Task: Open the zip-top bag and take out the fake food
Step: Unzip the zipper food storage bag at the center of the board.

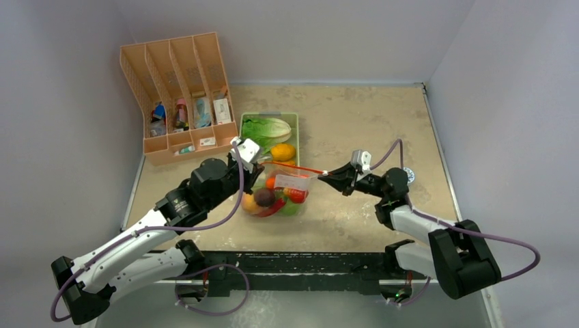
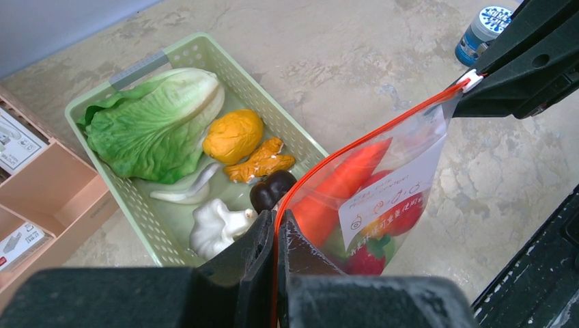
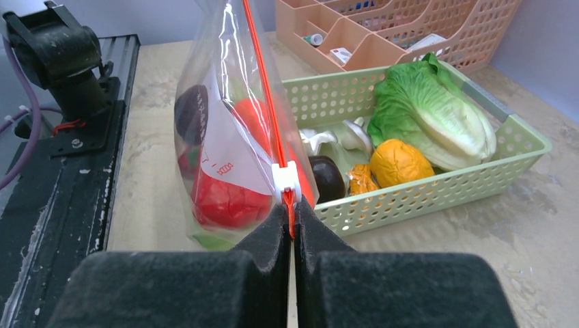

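The zip-top bag (image 1: 283, 191) hangs between both grippers above the table, its orange-red zip strip (image 1: 300, 168) stretched taut along the top. Fake food fills it: an orange carrot (image 2: 345, 181), red pieces (image 3: 229, 198) and a green piece at the bottom. My left gripper (image 1: 258, 166) is shut on the left end of the strip; in its wrist view the fingertips (image 2: 278, 219) pinch the strip. My right gripper (image 1: 326, 175) is shut on the right end, just behind the white slider (image 3: 285, 179), as its wrist view (image 3: 291, 217) shows.
A pale-green tray (image 1: 295, 123) behind the bag holds leafy lettuce (image 1: 265, 128), a yellow-orange piece (image 1: 283, 152), a white garlic (image 2: 215, 225) and a dark piece (image 2: 271, 189). A pink desk organiser (image 1: 179, 96) stands at the back left. A small blue-capped jar (image 2: 483, 32) sits right of the bag.
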### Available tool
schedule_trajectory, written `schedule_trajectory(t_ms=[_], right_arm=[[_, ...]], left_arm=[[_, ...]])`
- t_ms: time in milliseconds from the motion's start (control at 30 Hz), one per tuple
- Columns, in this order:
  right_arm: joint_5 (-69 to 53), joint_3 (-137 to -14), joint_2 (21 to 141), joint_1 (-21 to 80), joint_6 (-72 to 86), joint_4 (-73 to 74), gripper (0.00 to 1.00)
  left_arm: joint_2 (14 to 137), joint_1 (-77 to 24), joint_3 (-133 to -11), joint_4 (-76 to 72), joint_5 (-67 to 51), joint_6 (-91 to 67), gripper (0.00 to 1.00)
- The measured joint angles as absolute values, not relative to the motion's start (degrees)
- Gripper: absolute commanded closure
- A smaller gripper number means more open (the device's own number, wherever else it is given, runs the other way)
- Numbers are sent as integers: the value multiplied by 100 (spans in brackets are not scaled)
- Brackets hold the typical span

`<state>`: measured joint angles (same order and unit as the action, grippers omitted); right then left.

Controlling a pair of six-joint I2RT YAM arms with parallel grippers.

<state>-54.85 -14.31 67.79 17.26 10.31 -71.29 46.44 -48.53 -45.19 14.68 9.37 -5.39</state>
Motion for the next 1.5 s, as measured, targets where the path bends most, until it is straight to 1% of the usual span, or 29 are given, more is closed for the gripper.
schedule_trajectory(t_ms=[33, 67, 100, 133, 200, 300, 400, 533, 567, 600, 700, 867, 967, 1100, 1133, 1233, 1300, 1500], right_arm=[[-5474, -1439, 6761, 1726, 987, -7065, 100], [-5454, -1452, 6733, 1726, 947, -6978, 100], [-5443, -1470, 6705, 1728, 906, -6901, 100], [-5437, -1496, 6683, 1728, 858, -6834, 100], [-5428, -1570, 6637, 1730, 770, -6646, 100], [-5404, -1695, 6552, 1732, 622, -6337, 100], [-5367, -1817, 6396, 1732, 438, -5972, 100], [-5365, -2071, 6215, 1734, 126, -5352, 100], [-5363, -2145, 6178, 1734, 47, -5199, 100], [-5363, -2206, 6147, 1734, -25, -5063, 100], [-5374, -2349, 6075, 1734, -215, -4689, 100], [-5413, -2456, 5977, 1734, -425, -4235, 100], [-5468, -2462, 5907, 1734, -502, -4075, 100], [-5505, -2467, 5872, 1734, -565, -3955, 100], [-5507, -2467, 5874, 1734, -574, -3938, 100], [-5522, -2473, 5872, 1734, -600, -3889, 100], [-5529, -2473, 5859, 1734, -615, -3876, 100], [-5638, -2486, 5706, 1734, -786, -3636, 100]], left_arm=[[4644, -4853, -4519, 1468, 937, -539, 99], [4644, -4853, -4519, 1468, 934, -541, 85], [4648, -4853, -4519, 1470, 932, -539, 76], [4657, -4853, -4519, 1470, 934, -539, 61], [4694, -4853, -4532, 1479, 926, -517, 48], [4845, -4851, -4696, 1660, 897, -534, 38], [5041, -4851, -5081, 1933, 779, -504, 34], [5295, -4851, -5798, 2152, 327, -379, 31], [5428, -4851, -6097, 2139, 27, -333, 30], [5446, -4851, -6130, 2130, -10, -333, 30], [5857, -4858, -6442, 1977, -687, -292, 29], [6943, -4969, -6665, 1608, -1361, -207, 29], [7428, -5111, -6661, 1417, -1496, -119, 34], [7765, -5354, -6661, 1131, -1601, 145, 39], [7819, -5398, -6661, 1068, -1619, 226, 42], [7926, -5457, -6661, 915, -1669, 421, 56], [7935, -5454, -6661, 814, -1688, 578, 58], [7922, -5448, -6598, 692, -1844, 1227, 60]])
